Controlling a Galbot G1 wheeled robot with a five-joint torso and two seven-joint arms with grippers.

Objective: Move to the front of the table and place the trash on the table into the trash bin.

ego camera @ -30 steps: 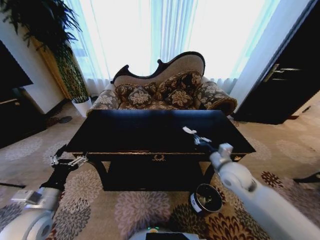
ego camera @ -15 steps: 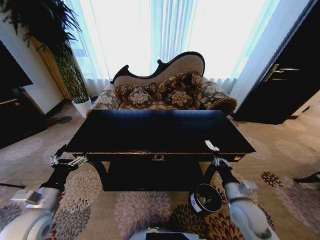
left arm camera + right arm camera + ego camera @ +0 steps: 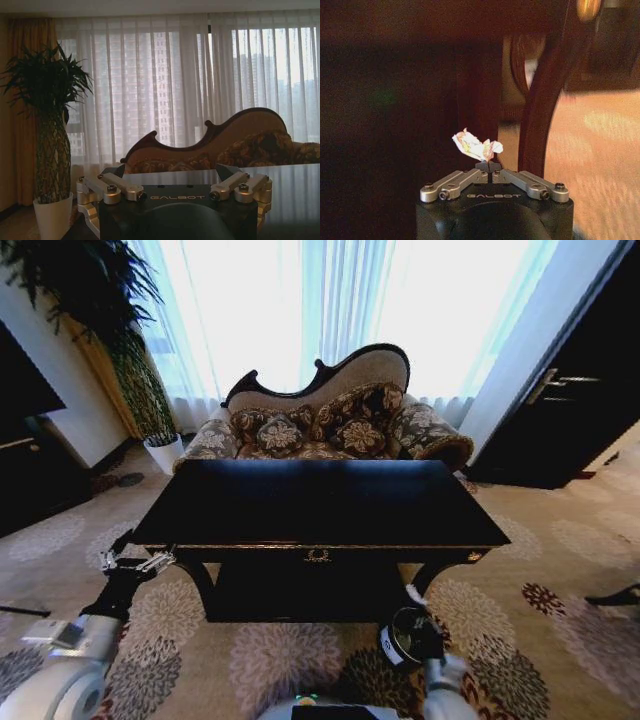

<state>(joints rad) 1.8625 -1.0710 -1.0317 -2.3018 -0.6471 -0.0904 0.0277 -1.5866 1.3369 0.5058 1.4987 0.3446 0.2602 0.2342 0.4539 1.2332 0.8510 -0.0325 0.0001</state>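
Idling off the trash bin's [image 3: 412, 637] far left, left gripper [image 3: 137, 562] has its fingers apart. Right gripper [image 3: 489, 172] pinches a white paper wad [image 3: 476, 146] just above the bin's rim — wad at the fingertips.

The right claw [image 3: 414, 597] holds a white paper wad [image 3: 411, 592] above the trash bin [image 3: 410, 636].

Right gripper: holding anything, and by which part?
Yes. The right gripper has its jaws shut on a crumpled paper wad, pinched at the wad's near edge, so most of it sticks out beyond the tips. The left gripper holds nothing, jaws open.
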